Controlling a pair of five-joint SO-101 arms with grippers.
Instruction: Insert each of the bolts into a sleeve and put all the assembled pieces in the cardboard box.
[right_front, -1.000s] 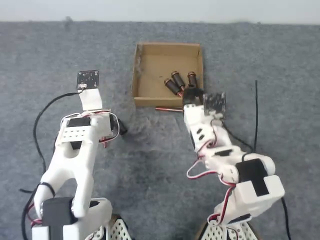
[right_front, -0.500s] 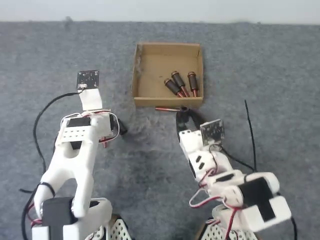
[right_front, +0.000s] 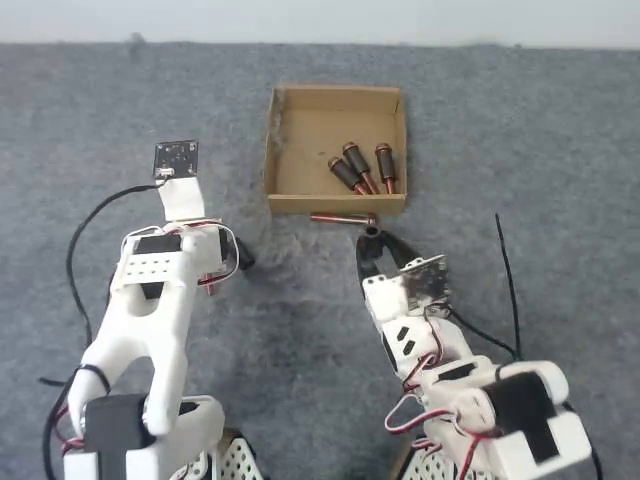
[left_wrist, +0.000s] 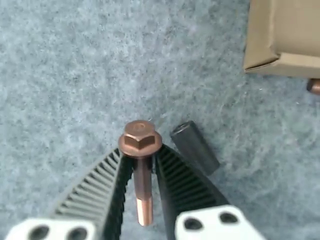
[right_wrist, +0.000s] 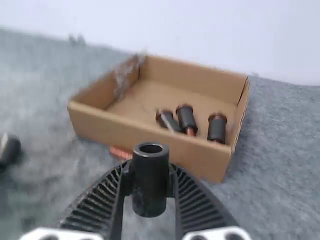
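Counter (right_front: 540, 120) showing grey felt-like covering all over, with fibres looking mottled light and dark in wrist views. Plain white wall (right_front: 320, 20) running along counter's far edge. Small dark speck (right_front: 135, 42) sitting at that far edge, toward left in high view (too small to tell what it is). Thin black cable (right_front: 506, 270) lying on counter at right, running roughly front to back. Second black cable (right_front: 72, 262) curving over counter at left.

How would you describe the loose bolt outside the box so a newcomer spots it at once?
Find the open cardboard box on the grey mat. Just outside its wall nearest the arms lies the loose bolt, parallel to that wall. It is bare copper with no black sleeve, unlike the three sleeved pieces inside.
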